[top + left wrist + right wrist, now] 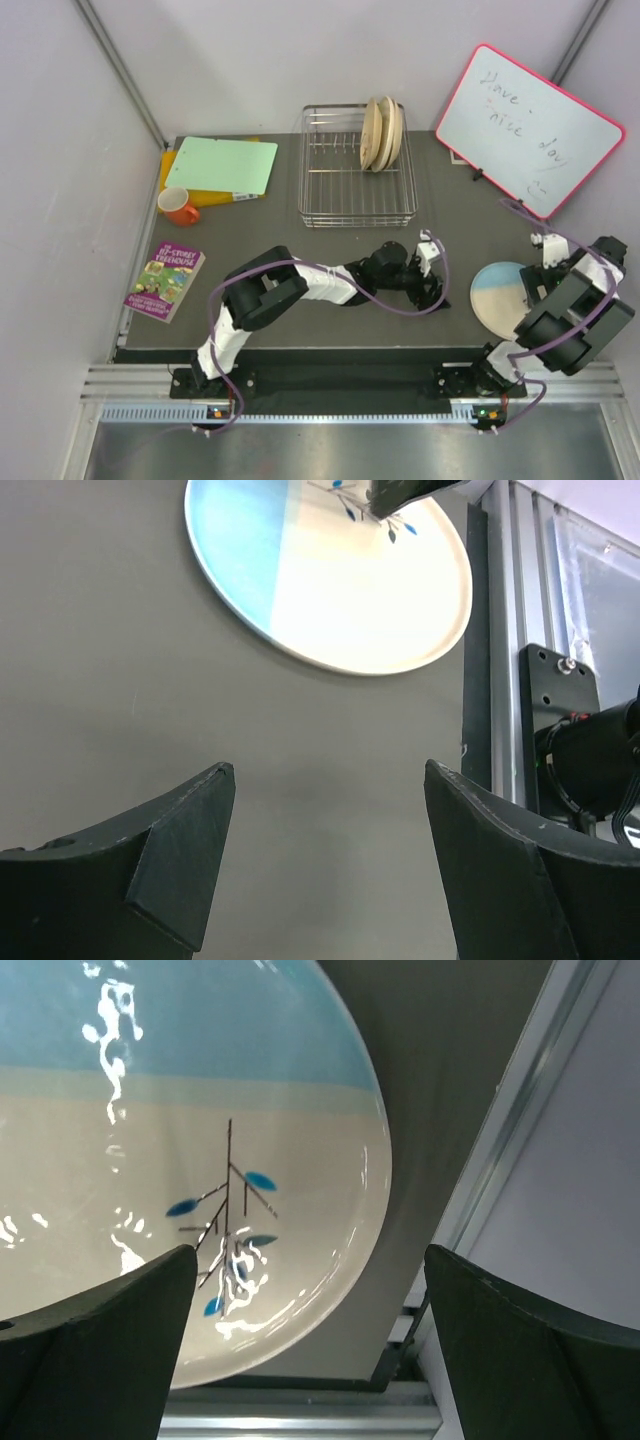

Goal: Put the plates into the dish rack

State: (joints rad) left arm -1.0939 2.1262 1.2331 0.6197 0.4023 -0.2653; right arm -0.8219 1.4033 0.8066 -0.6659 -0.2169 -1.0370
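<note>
Over the rim of the blue-and-cream plate [150, 1110], the right gripper [310, 1255] is poised, spread wide.
That rim is bracketed, seemingly for a pinch; the left gripper [330, 770] is likewise released, empty.

In the top view the right arm [570, 320] covers the right edge of the blue and cream plate [495, 290], so you do not see its whole rim. The plates [382, 133] in the dish rack [340, 195] stand on edge, pressed close together; you cannot count them surely. In the right wrist view the top and left edges cut the plate off, and a finger [100, 1350] of the right pincer [310, 1250] hides its lower rim. The small print on the book [165, 282] is too small to read.
</note>
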